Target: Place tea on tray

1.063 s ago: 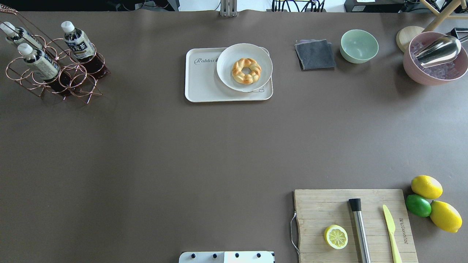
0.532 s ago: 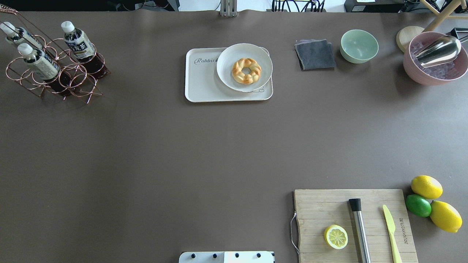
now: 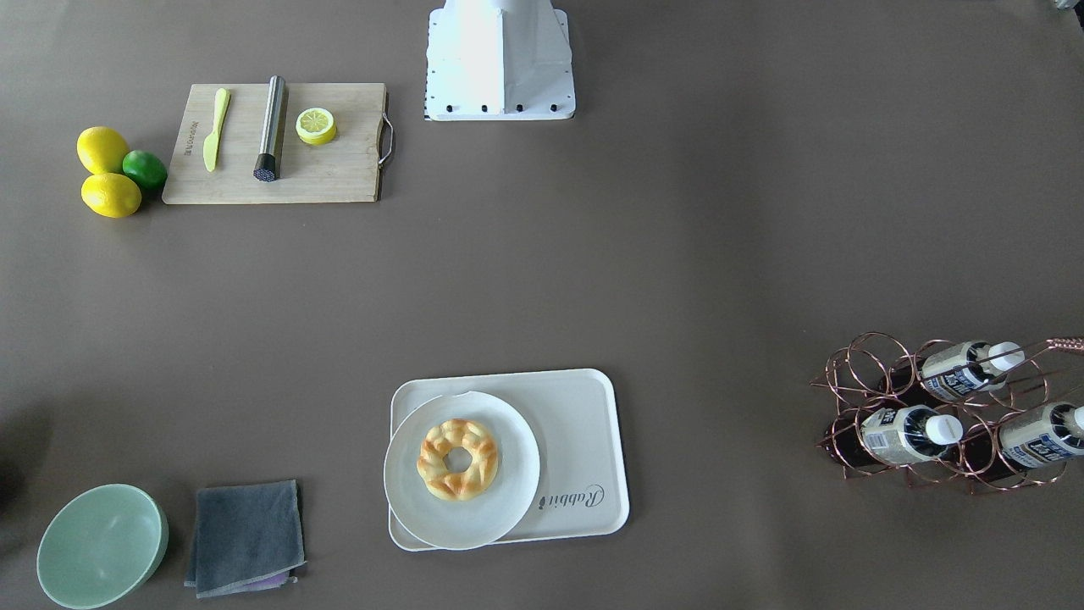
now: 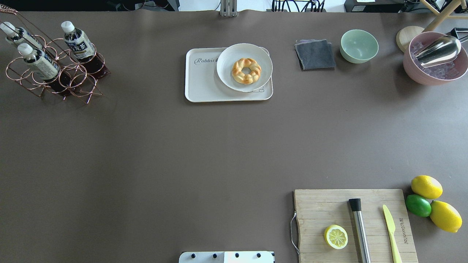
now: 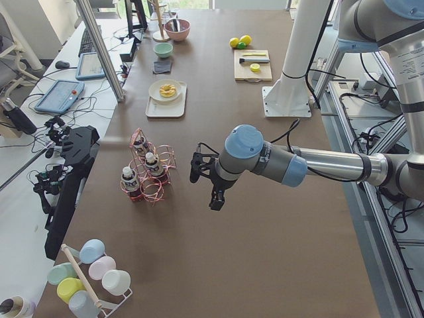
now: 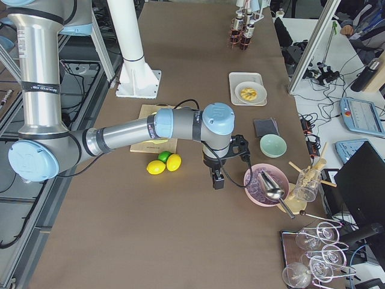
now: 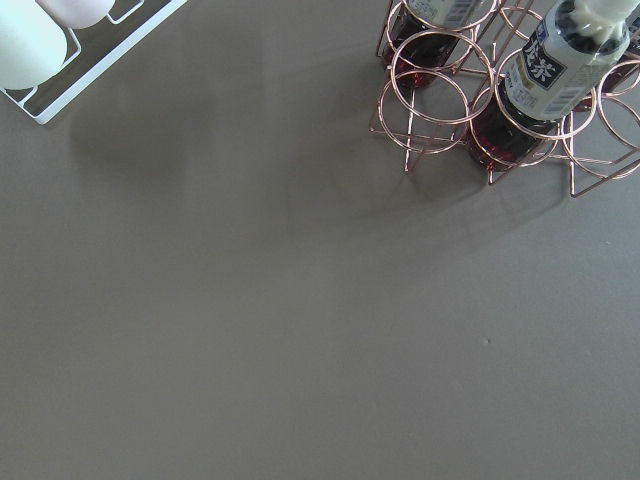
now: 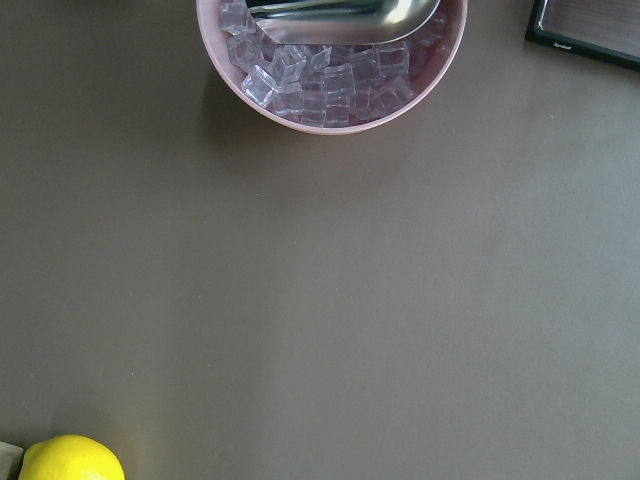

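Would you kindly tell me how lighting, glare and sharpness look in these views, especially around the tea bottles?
Overhead exterior: even, soft light and sharp detail; the metal scoop glares bright. Left wrist-mounted: the tea bottle at upper right looks slightly soft at its cap, and the copper rack throws faint, diffuse shadows. Exterior front-facing: a dark shade patch sits at the frame's edge left of the green bowl.

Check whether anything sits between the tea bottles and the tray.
Nothing visible lies between them. The tea bottles sit in a copper wire rack, and a plate covers part of the tray; its end nearer the rack is bare.
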`<state>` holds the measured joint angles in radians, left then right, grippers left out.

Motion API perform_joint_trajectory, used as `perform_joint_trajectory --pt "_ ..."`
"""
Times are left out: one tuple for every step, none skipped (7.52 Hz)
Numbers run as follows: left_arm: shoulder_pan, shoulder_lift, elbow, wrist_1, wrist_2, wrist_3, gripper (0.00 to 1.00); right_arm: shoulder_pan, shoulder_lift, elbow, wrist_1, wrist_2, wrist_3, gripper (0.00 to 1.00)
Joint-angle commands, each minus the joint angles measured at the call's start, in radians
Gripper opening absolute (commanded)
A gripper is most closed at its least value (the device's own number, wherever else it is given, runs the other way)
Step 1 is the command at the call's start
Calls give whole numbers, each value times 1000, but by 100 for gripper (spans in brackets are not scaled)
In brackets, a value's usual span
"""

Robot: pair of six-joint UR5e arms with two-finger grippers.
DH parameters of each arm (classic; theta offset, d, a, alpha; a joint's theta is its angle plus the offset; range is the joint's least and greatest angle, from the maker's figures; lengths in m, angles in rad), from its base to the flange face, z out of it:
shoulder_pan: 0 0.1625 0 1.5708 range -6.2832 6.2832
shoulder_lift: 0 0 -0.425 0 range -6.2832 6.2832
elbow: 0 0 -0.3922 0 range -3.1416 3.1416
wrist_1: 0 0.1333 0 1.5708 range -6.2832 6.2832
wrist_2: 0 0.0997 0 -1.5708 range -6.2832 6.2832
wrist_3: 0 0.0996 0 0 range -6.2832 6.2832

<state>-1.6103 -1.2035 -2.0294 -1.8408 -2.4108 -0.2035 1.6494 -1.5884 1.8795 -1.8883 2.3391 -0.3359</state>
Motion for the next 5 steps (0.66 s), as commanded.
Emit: perform_joint_trajectory --pt "3 -2 -5 -20 2 -5 98 0 -1 3 0 2 0 100" --pt "18 -1 -6 -79 1 -10 98 0 -2 3 0 6 0 100" --pt "85 -17 1 -153 40 -77 98 0 -2 3 0 8 -2 100" --pt "155 -83 3 -179 143 -136 98 -2 -4 3 0 9 -2 100" --pt "220 -161 30 -178 203 -142 98 -3 -4 3 0 11 -2 100"
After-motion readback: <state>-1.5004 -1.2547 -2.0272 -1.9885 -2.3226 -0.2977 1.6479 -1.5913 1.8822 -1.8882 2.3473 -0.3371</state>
